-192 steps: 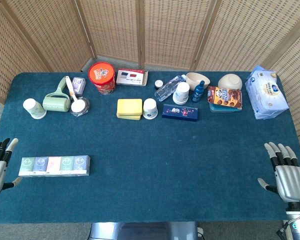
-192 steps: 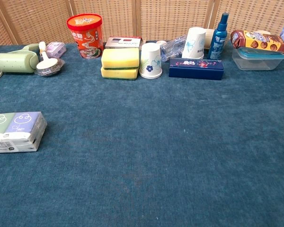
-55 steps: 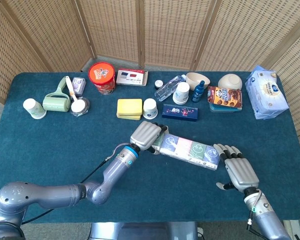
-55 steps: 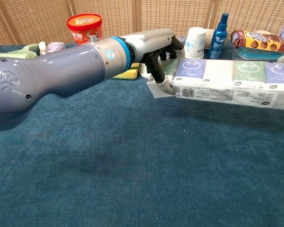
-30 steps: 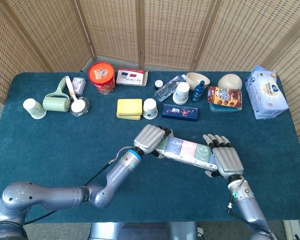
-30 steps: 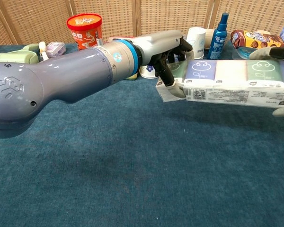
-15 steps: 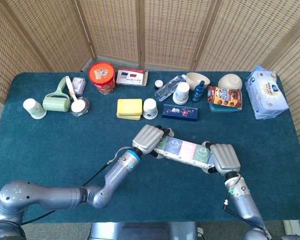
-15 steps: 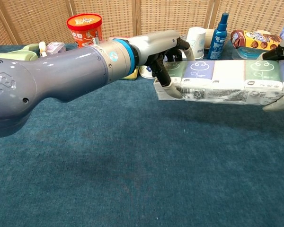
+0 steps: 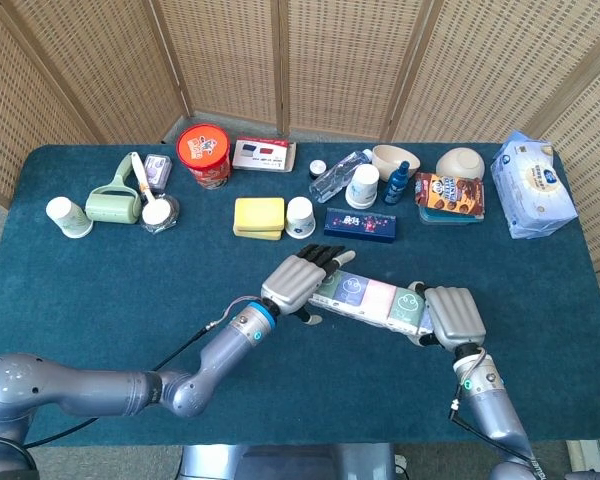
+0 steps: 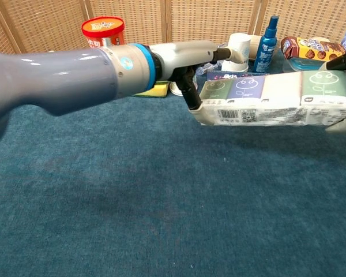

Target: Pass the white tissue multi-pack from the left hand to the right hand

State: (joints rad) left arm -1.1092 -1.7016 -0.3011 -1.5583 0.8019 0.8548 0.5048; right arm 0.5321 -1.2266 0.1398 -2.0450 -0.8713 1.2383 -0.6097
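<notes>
The white tissue multi-pack (image 9: 375,298), a long pack with pastel panels, hangs level above the blue tablecloth in front of me. My right hand (image 9: 454,315) grips its right end, fingers on the far side and thumb on the near side. My left hand (image 9: 298,280) is at the pack's left end with its fingers stretched out flat and apart above it. In the chest view the pack (image 10: 265,101) spans the right half. There the left hand (image 10: 184,57) reaches straight over it, with only the thumb near the pack's end. The right hand (image 10: 343,124) shows at the frame's edge.
Along the table's back stand a red tub (image 9: 203,153), yellow sponges (image 9: 259,217), a paper cup (image 9: 300,217), a navy box (image 9: 360,224), a cookie pack (image 9: 450,192) and a blue tissue bag (image 9: 532,183). A green lint roller (image 9: 115,195) lies far left.
My left hand's fingers have uncurled from the pack's left end and now lie stretched out. The right hand, which closed on the right end half a second ago, keeps its grip.
</notes>
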